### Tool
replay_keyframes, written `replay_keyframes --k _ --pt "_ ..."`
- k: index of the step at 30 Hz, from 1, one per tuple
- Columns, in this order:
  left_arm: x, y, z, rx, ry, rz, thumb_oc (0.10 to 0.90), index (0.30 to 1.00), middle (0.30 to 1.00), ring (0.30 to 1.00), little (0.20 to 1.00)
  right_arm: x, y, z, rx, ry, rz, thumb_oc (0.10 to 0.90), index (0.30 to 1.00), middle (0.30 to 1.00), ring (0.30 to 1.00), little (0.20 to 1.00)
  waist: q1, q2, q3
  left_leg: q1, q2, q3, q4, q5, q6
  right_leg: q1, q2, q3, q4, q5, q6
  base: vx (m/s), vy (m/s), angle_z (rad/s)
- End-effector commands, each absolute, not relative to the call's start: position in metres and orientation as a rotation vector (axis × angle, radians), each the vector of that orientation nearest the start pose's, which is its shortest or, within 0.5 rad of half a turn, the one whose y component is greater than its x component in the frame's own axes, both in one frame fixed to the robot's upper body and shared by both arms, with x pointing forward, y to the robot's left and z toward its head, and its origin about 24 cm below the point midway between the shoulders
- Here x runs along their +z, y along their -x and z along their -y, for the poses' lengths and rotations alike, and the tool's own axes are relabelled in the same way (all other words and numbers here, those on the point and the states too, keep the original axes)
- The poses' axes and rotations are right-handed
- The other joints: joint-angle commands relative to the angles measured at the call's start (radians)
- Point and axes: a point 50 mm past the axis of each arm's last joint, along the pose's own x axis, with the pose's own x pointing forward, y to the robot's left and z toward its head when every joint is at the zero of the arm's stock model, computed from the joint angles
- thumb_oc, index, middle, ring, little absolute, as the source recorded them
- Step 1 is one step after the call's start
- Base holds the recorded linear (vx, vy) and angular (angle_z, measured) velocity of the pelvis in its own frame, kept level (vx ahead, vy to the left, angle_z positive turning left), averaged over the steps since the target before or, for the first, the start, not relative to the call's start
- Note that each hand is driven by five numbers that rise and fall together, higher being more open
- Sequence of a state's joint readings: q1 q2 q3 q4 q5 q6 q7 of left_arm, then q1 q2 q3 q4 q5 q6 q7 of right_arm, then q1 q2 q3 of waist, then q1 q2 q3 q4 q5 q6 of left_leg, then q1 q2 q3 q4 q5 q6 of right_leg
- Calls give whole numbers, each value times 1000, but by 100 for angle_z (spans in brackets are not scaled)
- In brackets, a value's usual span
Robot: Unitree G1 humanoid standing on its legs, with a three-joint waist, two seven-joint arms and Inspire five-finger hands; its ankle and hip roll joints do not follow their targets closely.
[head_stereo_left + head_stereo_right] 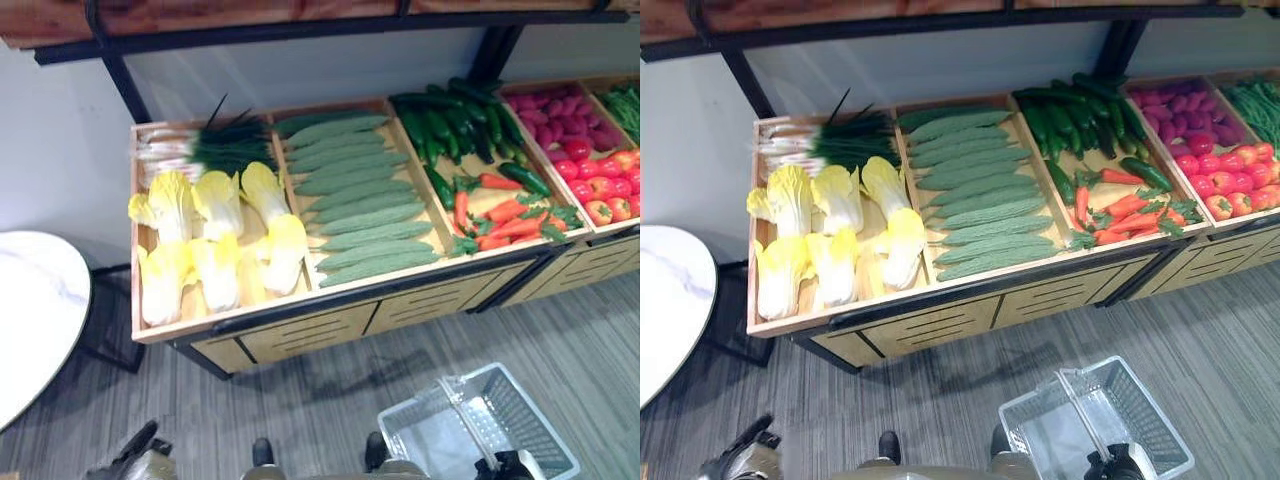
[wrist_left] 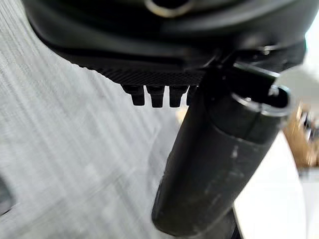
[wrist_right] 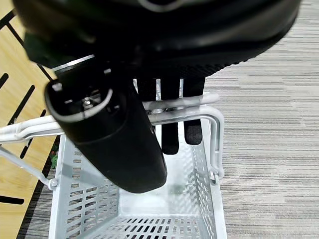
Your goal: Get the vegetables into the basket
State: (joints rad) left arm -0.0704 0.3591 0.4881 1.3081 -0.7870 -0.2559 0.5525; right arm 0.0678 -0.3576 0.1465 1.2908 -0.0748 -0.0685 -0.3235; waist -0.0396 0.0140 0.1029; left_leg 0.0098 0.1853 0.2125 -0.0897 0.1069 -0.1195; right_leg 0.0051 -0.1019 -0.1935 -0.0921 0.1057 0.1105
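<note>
We see the right hand (image 3: 149,124) with fingers hooked round the white handle (image 3: 174,107) of the grey basket (image 1: 520,420), which hangs just above the floor, nothing in it. Left hand (image 2: 199,149) is low over grey floor, fingers wide open, holding nothing. Vegetables sit in the wooden display stand (image 1: 300,330) (all well apart from the basket): cabbages (image 1: 215,240), bitter gourds (image 1: 355,195), cucumbers (image 1: 450,125), carrots (image 1: 505,215), plus apples.
</note>
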Motion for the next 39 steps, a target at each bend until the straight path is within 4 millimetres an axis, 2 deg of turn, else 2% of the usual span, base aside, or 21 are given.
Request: replay_keyframes --k 1,3,4,6,7,10,12,13,14,15,16,19,20,21,23,28,30,31,36,37,39 --pt "-62 -88 -404 1709 208 -519 900 1000 1000 1000 1000 -133 -77 313 -333 755 -1132 400 300 300 300 300 5 -75 36 31 16 14 2 -16 -57 24 -106 -22 5 -5 107 8 49 1" --pt "-27 -105 -427 1721 102 -349 900 1000 1000 1000 1000 -134 -76 313 -333 758 -1130 400 300 300 300 300 11 -76 36 31 11 10 2 -17 -56 23 -111 -23 5 -2 111 1 43 4" --pt "5 -125 -438 1682 25 -182 900 1000 1000 1000 1000 -135 -73 311 -332 752 -1130 400 300 300 300 300 14 -76 38 28 7 7 2 -18 -56 21 -114 -25 5 2 114 0 0 0" --pt "40 -150 -439 1634 -79 -26 900 1000 1000 1000 1000 -136 -69 309 -337 742 -1136 400 300 300 300 300 18 -80 38 27 4 2 2 -20 -55 20 -118 -27 5 3 116 -11 9 11" --pt "40 -150 -438 1634 -80 -26 900 1000 1000 1000 1000 -136 -69 309 -338 742 -1136 400 300 300 300 300 18 -80 38 27 4 2 2 -20 -55 20 -118 -27 5 2 116 -2 2 17" --pt "95 -188 -419 1504 -213 246 900 1000 1000 1000 1000 -138 -62 309 -355 721 -1160 400 300 300 300 300 24 -87 37 22 1 -8 2 -22 -53 22 -122 -34 5 2 119 -1 -1 1" --pt "107 -200 -404 1457 -248 315 900 1000 1000 1000 1000 -138 -60 309 -356 721 -1169 400 300 300 300 300 26 -91 37 20 1 -13 2 -23 -52 23 -124 -37 5 0 119 11 -10 4" --pt "125 -213 -384 1370 -280 416 900 1000 1000 1000 1000 -139 -58 308 -351 720 -1174 400 300 300 300 300 24 -93 39 25 2 -16 2 -30 -51 29 -124 -39 5 -5 119 8 -17 5" --pt "125 -213 -383 1371 -281 415 900 1000 1000 1000 1000 -139 -58 308 -353 721 -1174 400 300 300 300 300 25 -93 39 22 1 -16 2 -25 -50 26 -124 -39 5 -1 118 -5 -16 7" --pt "128 -223 -365 1267 -291 451 900 1000 1000 1000 1000 -138 -59 310 -358 724 -1169 400 300 300 300 300 23 -94 41 21 2 -18 2 -25 -49 26 -125 -39 5 -2 116 -28 -8 7" --pt "130 -226 -359 1226 -285 467 900 1000 1000 1000 1000 -137 -62 311 -355 724 -1164 400 300 300 300 300 22 -94 41 22 2 -17 2 -25 -49 26 -125 -38 5 -2 116 -17 -4 7" --pt "137 -254 -309 902 -194 535 900 1000 1000 1000 1000 -134 -75 311 -316 750 -1129 400 300 300 300 300 5 -89 47 27 4 -7 2 -27 -46 24 -125 -27 5 1 114 -5 2 -5" --pt "133 -257 -300 854 -190 524 900 1000 1000 1000 1000 -134 -77 310 -305 751 -1124 400 300 300 300 300 2 -90 47 28 5 -6 2 -26 -45 23 -124 -22 5 2 113 4 -5 -12" --pt "121 -266 -276 742 -127 473 900 1000 1000 1000 1000 -134 -82 309 -294 757 -1112 400 300 300 300 300 -8 -91 49 30 5 0 2 -28 -42 19 -122 -14 5 4 110 8 -4 -13" --pt "112 -269 -268 698 -100 433 900 1000 1000 1000 1000 -134 -83 308 -286 755 -1107 400 300 300 300 300 -14 -91 49 32 7 6 2 -30 -41 16 -121 -10 5 4 110 10 -4 -9" --pt "88 -265 -259 682 -72 332 900 1000 1000 1000 1000 -136 -78 306 -283 756 -1125 400 300 300 300 300 -14 -95 49 37 9 12 2 -31 -39 13 -117 -1 5 2 107 8 -10 -7" --pt "77 -259 -264 736 -108 281 900 1000 1000 1000 1000 -137 -76 304 -264 772 -1128 400 300 300 300 300 -12 -99 50 38 11 13 2 -31 -39 14 -115 0 5 0 105 11 -15 -1" --pt "68 -254 -271 775 -200 236 900 1000 1000 1000 1000 -138 -75 303 -267 768 -1125 400 300 300 300 300 -10 -101 51 39 12 13 2 -31 -40 12 -112 1 5 0 104 0 0 0" --pt "58 -251 -275 776 -312 170 900 1000 1000 1000 1000 -138 -74 303 -275 768 -1126 400 300 300 300 300 -8 -101 51 37 12 16 2 -30 -39 12 -111 -1 5 -1 104 2 -3 -1" --pt "49 -248 -280 771 -395 114 900 1000 1000 1000 1000 -137 -77 303 -272 769 -1112 400 300 300 300 300 -8 -102 51 37 13 17 2 -30 -39 12 -110 1 5 -1 103 0 0 0" --pt "41 -248 -280 734 -449 65 900 1000 1000 1000 1000 -137 -78 303 -272 772 -1112 400 300 300 300 300 -9 -102 49 38 14 19 2 -31 -39 11 -110 3 5 -1 103 0 0 0"
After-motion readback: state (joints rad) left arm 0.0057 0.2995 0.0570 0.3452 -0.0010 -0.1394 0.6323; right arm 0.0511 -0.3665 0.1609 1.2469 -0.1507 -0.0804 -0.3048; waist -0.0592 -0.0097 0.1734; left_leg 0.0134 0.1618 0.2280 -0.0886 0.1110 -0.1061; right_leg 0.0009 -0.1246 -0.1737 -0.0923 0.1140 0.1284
